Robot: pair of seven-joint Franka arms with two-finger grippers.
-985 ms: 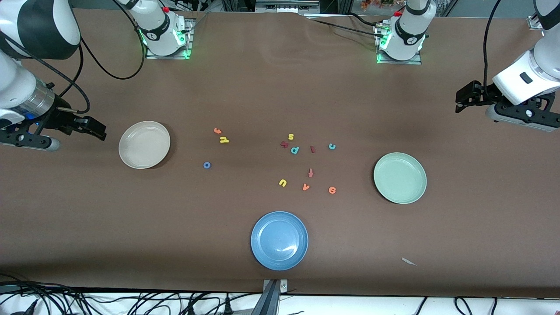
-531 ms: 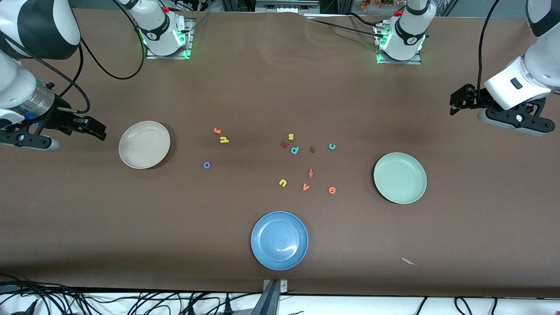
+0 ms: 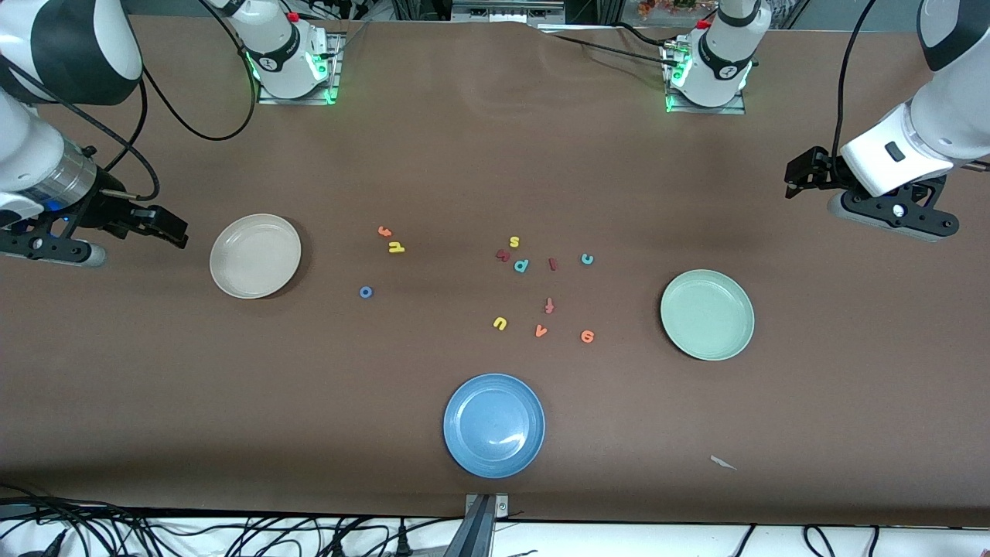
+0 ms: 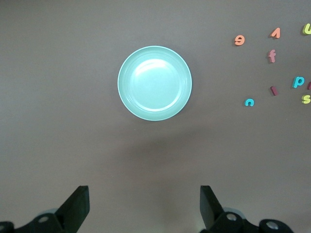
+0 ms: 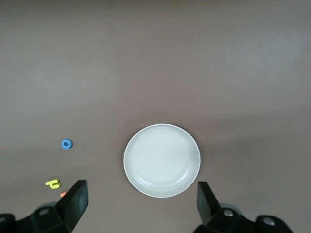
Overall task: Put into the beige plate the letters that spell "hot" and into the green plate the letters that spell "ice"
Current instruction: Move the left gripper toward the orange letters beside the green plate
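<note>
On the surface, all six wanted letters lie loose between the beige plate point(image 3: 255, 256) and green plate point(image 3: 707, 315); left claw point(image 3: 797, 174) and right claw point(image 3: 172, 230) hang spread, empty. Lookalike p, v and u could get grabbed instead.

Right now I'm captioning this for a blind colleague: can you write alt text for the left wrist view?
A pale green plate sits empty on the brown table, seen from above. Small foam letters lie scattered beside it near one edge of the picture. The left gripper hangs open above, holding nothing.
</note>
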